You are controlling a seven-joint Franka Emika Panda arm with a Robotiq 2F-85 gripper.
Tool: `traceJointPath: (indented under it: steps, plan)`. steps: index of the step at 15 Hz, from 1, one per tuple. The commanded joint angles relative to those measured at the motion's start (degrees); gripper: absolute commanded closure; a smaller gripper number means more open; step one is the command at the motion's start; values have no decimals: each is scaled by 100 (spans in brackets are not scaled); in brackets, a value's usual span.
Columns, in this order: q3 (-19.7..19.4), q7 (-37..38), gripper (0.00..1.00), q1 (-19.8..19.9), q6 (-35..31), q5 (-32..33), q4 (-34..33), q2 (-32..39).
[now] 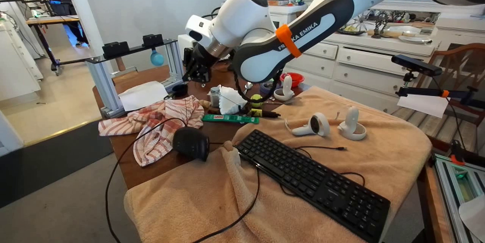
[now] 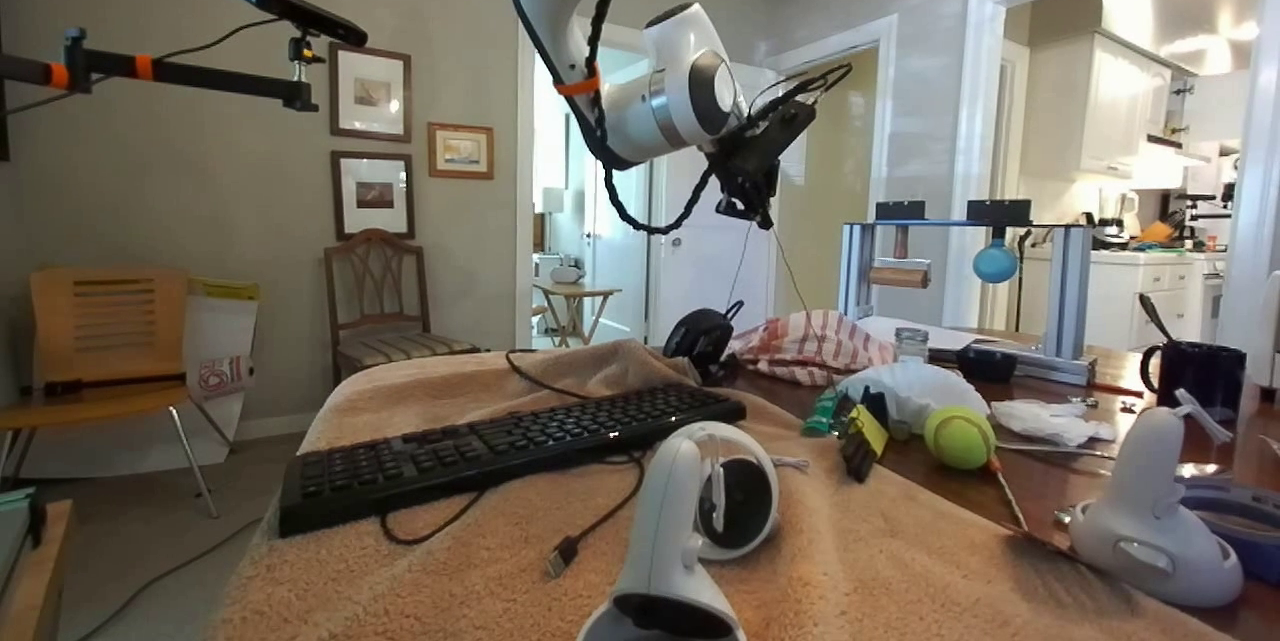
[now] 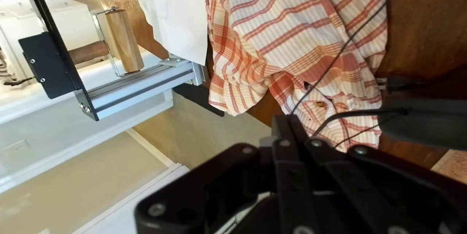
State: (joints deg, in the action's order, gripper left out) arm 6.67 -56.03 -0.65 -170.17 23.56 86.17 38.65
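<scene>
The jaws of the gripper (image 3: 290,119) are clenched on a thin dark cord (image 3: 344,46), which runs away from the tips across the wrist view and, in an exterior view, drops in two fine strands toward the brown table (image 1: 218,132). The gripper hangs well above the table. Beneath it, in the wrist view, lies a rumpled red-and-white striped cloth (image 3: 292,37), with a white sheet (image 3: 178,15) beside it. Near the cloth sits a rounded black device (image 1: 191,143). Next comes a small black bowl (image 2: 988,366), its inside too dark to make out, and a glass jar (image 1: 215,99) whose contents are too small to tell, just beside a white bundle (image 1: 230,101). A green package (image 1: 223,118) and a tennis ball (image 2: 960,438) lie near these. A black mug (image 2: 1205,383) holds a dark-handled utensil (image 2: 1155,316) that sticks up past the rim; the rest of its inside is hidden. There is also a red bowl (image 1: 298,81), its contents unclear. A metal frame (image 2: 1072,291) carries a hanging blue ball (image 2: 995,263). Farthest back stand white drawers (image 1: 363,78)
</scene>
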Motion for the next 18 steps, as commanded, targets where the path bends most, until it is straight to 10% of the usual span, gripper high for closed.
traceJointPath:
  steps: [1,11,13,14,16,18]
  plan:
    - [428,-259,100,329,-23,-190,177,-4]
    - [2627,-1742,100,1992,516,-1096,-72,1081]
    - [2699,-2169,100,2042,616,-1535,-100,1209]
    - [2733,-2303,73,2081,663,-1645,-118,1260]
    - [2694,-2423,68,2095,788,-1812,-101,1270]
    - [1940,-1983,52,1705,1071,-1769,27,908]
